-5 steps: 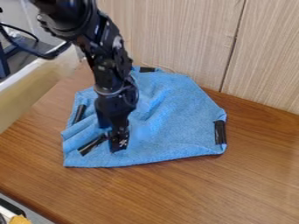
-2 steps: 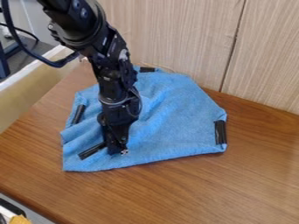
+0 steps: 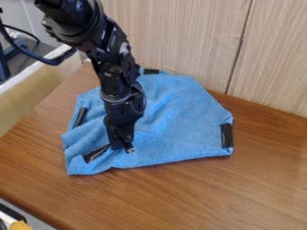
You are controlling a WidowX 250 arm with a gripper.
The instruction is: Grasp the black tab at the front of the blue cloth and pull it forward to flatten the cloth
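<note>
The black arm slants down from the upper left, its claw [image 3: 123, 149] seemingly pointing downward

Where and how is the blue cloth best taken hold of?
Probably by the rumpled part beside its lower-left black strip, near the gripper, coming from above. The blue cloth is bunched into folds there, giving something to pinch; its right part lies flatter.

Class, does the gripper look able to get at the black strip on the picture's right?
Probably yes: only blue cloth lies between the gripper and the uncovered black strip, though how far it can reach is uncertain.
</note>
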